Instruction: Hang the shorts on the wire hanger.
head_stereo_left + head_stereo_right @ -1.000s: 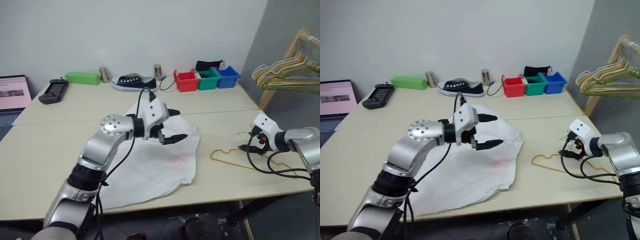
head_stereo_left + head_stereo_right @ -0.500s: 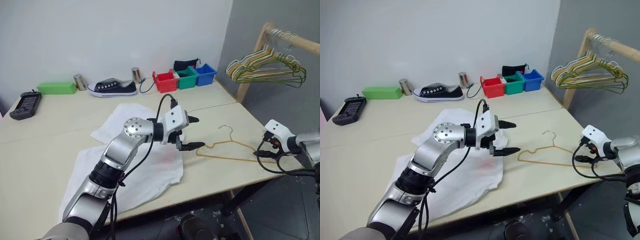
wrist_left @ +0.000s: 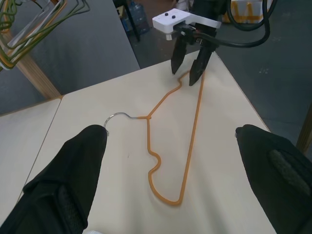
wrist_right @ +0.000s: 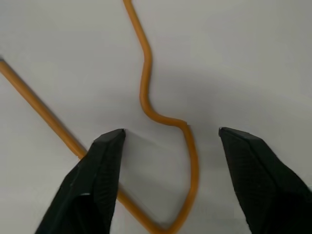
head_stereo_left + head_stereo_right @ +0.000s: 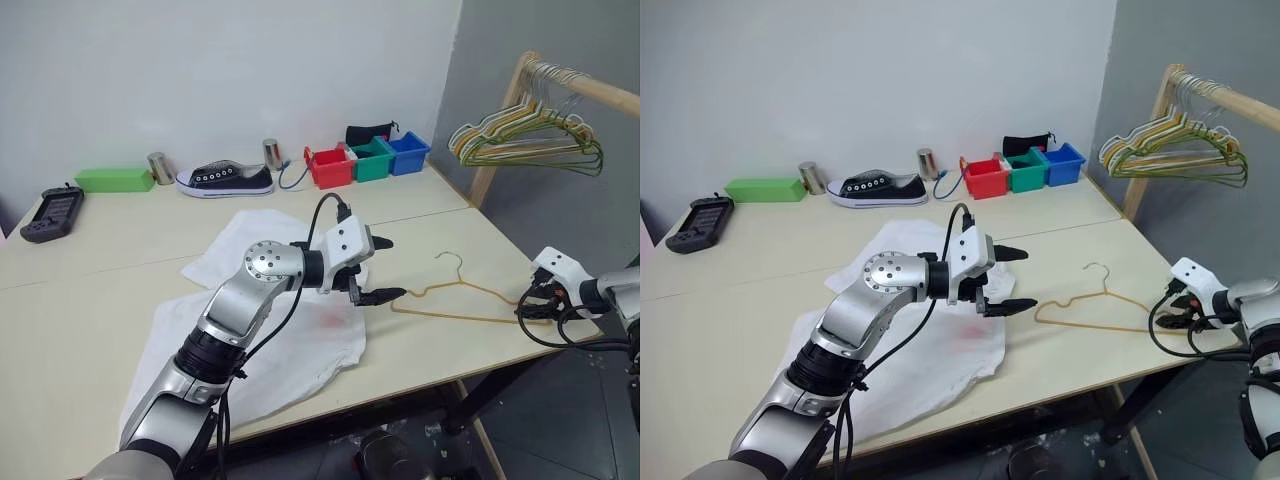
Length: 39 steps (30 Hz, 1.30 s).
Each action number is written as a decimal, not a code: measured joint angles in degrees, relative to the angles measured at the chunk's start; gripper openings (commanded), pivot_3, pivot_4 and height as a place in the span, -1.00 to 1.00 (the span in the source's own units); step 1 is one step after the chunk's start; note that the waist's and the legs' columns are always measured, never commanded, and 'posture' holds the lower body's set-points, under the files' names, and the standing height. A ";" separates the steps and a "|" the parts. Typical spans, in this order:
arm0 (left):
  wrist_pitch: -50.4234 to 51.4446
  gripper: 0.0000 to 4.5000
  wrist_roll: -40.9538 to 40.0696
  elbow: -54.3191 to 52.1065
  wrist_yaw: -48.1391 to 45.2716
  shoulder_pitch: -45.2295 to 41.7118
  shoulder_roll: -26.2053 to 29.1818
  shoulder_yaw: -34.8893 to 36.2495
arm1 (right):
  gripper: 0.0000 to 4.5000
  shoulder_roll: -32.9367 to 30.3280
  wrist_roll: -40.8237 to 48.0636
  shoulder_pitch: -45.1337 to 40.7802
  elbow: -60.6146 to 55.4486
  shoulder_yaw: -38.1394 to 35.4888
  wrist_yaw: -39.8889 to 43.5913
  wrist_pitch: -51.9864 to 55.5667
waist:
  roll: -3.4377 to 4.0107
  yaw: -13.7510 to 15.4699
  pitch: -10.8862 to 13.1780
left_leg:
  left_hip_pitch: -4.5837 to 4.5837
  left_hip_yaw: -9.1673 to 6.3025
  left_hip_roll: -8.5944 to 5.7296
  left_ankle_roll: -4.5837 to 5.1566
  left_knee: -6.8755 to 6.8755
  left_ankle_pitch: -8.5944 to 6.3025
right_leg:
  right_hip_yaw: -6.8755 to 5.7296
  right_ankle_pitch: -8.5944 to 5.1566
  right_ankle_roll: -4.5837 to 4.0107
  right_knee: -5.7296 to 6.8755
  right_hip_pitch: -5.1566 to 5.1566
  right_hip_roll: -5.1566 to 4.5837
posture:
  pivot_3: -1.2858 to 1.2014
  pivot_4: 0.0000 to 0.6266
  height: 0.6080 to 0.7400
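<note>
The white wrinkled shorts (image 5: pixel 285 350) lie spread on the table's near-left part, a faint red mark near their right edge. The yellow-orange wire hanger (image 3: pixel 194 122) lies flat on the table to their right, its silvery hook (image 5: pixel 452 258) pointing to the far side. My left gripper (image 5: pixel 392 268) hovers open over the shorts' right edge, pointing at the hanger, nothing between its fingers. My right gripper (image 3: pixel 189 68) stands at the hanger's right end, near the table's corner. Its fingers (image 4: pixel 105 161) are apart, straddling the bent wire (image 4: pixel 145 92) without pinching it.
A wooden rack (image 5: pixel 560 80) with a bunch of pale hangers (image 5: pixel 525 140) stands beyond the table's right edge. Along the far edge sit red, green and blue bins (image 5: pixel 368 160), a black shoe (image 5: pixel 225 178), two cans, a green box (image 5: pixel 113 178) and a black device (image 5: pixel 50 212).
The whole view has swung to the right. My right gripper has sunk onto the hanger's right end. My left gripper stays open and has moved right, toward the hanger.
</note>
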 measured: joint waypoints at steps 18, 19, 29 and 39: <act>-0.14 1.00 0.86 0.78 1.44 -0.40 0.75 1.10 | -0.99 1.80 -1.25 0.32 1.43 -1.12 -1.54 -1.95 | -0.39 -0.04 -0.17 | 0.24 -0.19 -0.07 -0.02 -0.04 -0.02 | -0.05 0.02 0.16 -0.86 0.78 -0.04 | -0.17 -0.95 1.00; -0.20 1.00 0.98 0.90 1.57 -0.41 0.94 1.34 | -0.99 1.86 -1.19 0.71 0.64 -1.39 -2.49 -1.90 | -0.38 -0.06 -0.16 | 0.24 -0.19 -0.08 -0.02 -0.05 -0.02 | -0.03 0.02 0.17 -0.85 0.76 -0.04 | -0.18 -0.95 1.00; -0.66 1.00 -0.18 11.62 1.28 -5.94 9.54 13.07 | -0.99 -0.81 -10.71 5.75 -26.39 -0.82 -20.64 -19.01 | 0.04 -1.08 0.06 | -0.04 -0.17 -0.16 -0.01 -0.44 0.00 | 0.03 0.02 0.18 -0.64 0.10 -0.06 | -0.20 -0.95 1.00; 7.91 1.00 -6.11 24.28 -15.04 -15.95 16.22 14.97 | -0.99 0.28 -40.41 -8.67 -30.36 12.11 -51.31 -44.97 | 0.18 -0.87 0.16 | -0.44 -0.15 -0.23 -0.06 -0.78 -0.04 | 0.05 0.01 0.46 -0.59 -0.38 -0.12 | -0.18 -0.98 1.00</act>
